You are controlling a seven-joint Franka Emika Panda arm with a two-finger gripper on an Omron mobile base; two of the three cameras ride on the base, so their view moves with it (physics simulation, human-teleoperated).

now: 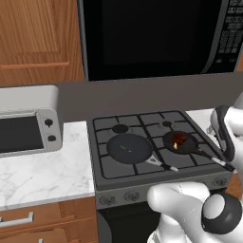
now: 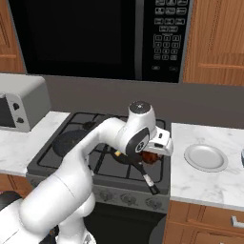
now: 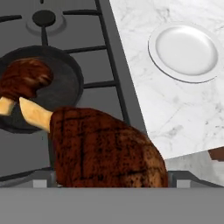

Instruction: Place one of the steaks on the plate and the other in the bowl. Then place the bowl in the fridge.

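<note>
Steak, near one: the near steak (image 3: pixel 105 148) sits right up against the hand camera, over the front edge of the stove (image 3: pixel 109 65).
Handling: probably soft, light and a little greasy; I would take it across the thick meaty middle, not by the pale bone end.
Gripper: the gripper (image 2: pixel 153 150) holds this steak between its fingers.
Pan: the black pan (image 3: pixel 65 87) holds the far steak (image 3: pixel 26 78).
Plate: the plate (image 3: pixel 183 50) is empty, on the counter (image 3: pixel 148 100) beside the stove.
</note>
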